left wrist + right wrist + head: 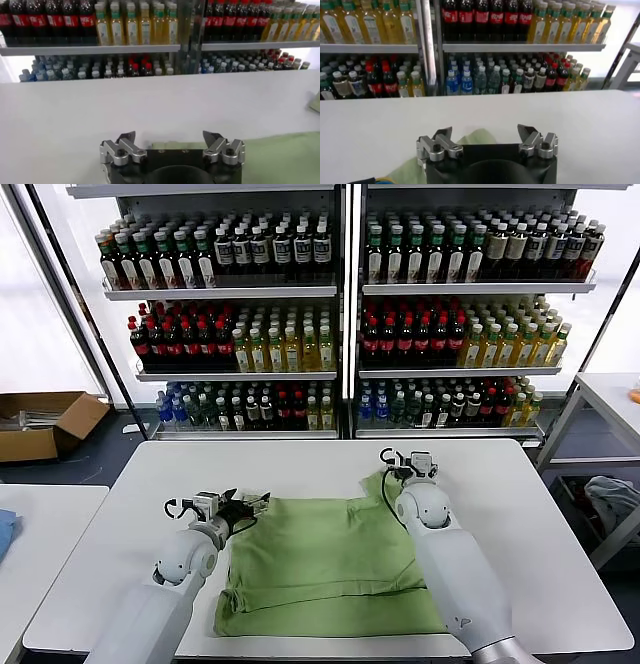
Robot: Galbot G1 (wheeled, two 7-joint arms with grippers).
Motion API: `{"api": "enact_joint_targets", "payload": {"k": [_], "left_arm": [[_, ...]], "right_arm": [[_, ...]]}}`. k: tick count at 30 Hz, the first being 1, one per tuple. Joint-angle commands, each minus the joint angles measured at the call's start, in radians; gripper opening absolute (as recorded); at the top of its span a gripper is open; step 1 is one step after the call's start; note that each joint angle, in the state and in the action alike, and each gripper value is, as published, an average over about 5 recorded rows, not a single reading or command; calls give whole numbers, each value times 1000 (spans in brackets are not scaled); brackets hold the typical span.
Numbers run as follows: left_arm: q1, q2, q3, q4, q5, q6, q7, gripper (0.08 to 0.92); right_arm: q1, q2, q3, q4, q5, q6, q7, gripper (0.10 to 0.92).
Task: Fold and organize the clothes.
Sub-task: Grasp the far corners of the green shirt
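Observation:
The clothes are one light green shirt, spread flat on the white table with no printed side showing. My left gripper hovers open over the shirt's far left corner, and nothing lies between its fingers. In the left wrist view that gripper shows wide-spread jaws, with the shirt's edge just beneath. My right gripper stands open at the shirt's far right corner. The right wrist view has the gripper above a raised green fold of the shirt, holding nothing.
Drink shelves full of bottles stand behind the table. A cardboard box lies on the floor at left. A second table with a blue item is at the left edge. A grey-blue cloth bundle sits low at right.

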Motion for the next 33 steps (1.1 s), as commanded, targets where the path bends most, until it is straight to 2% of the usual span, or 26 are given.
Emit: {"api": "enact_joint_targets", "payload": {"k": [1,16,20,33], "left_arm": [[-7,-3,6,22,3,5,-3,823],[31,-12,4,-1,0,13,-10,818],[43,-17,5,-8,1,15,-11,761],[75,-23,-3,-33,8,15,-12,389]], "right_arm": [[14,15,2,-43,-3,0,-2,823],[-20,12,-9,-37,-16,-1,4,803],[-32,7,-14,-22,-17,-2,5,707],[-91,-14,-13,59,-15,-2,7,317]]}}
